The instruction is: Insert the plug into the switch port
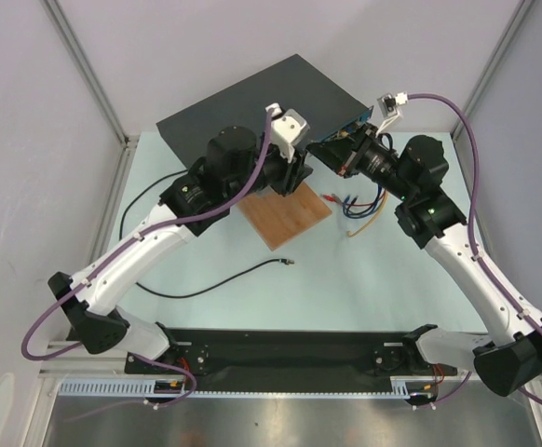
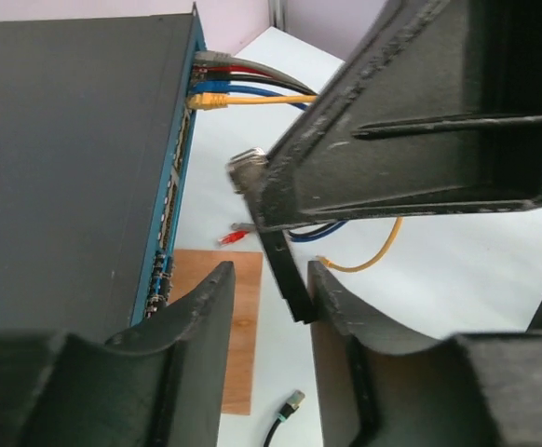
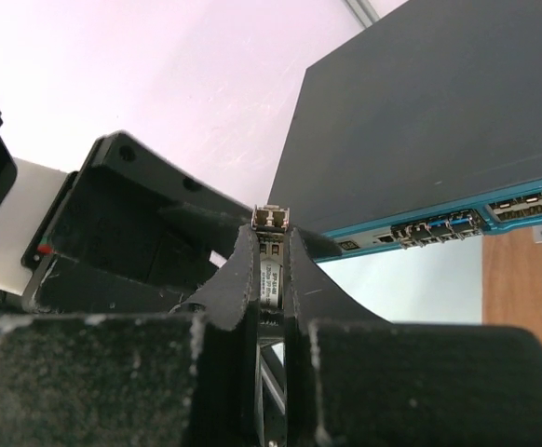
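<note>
Module [image 3: 269,220] clamped in right gripper [image 3: 269,240], mostly hidden, left gripper [image 2: 271,277] apart, plug [image 2: 295,399] loose.

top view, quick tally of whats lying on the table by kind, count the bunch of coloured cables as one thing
network switch: 1
wooden board: 1
black cable with plug: 1
coloured cable bunch: 1
total: 4

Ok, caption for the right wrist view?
Right end effector shut on a silver module; switch's blue port row at right.
</note>
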`<act>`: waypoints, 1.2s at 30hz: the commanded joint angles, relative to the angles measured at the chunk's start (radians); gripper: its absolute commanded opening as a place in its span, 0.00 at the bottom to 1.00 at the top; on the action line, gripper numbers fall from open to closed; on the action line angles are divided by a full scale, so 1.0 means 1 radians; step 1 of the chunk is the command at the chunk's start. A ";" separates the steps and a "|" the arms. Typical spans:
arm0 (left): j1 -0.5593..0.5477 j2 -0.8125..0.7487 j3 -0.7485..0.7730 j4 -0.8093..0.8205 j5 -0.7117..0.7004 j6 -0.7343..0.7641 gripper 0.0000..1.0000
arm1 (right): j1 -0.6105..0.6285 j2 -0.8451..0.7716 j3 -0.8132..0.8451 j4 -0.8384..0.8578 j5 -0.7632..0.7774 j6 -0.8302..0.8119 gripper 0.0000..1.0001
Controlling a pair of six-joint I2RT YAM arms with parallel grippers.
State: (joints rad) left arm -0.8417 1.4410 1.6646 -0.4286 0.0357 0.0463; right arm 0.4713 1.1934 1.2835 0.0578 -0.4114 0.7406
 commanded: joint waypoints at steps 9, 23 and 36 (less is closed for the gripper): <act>-0.005 -0.070 -0.051 0.067 -0.014 0.138 0.04 | -0.003 -0.066 -0.056 0.033 -0.095 0.014 0.04; -0.005 -0.209 -0.193 0.045 0.137 0.403 0.00 | -0.167 -0.090 0.065 -0.308 -0.371 -0.401 0.60; -0.019 -0.264 -0.258 0.065 0.153 0.601 0.00 | -0.221 -0.048 0.172 -0.613 -0.538 -0.642 0.80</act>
State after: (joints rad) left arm -0.8501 1.2133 1.4189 -0.4007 0.1696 0.5533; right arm 0.2573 1.1286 1.3643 -0.4458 -0.8646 0.2077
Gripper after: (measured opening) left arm 0.146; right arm 0.796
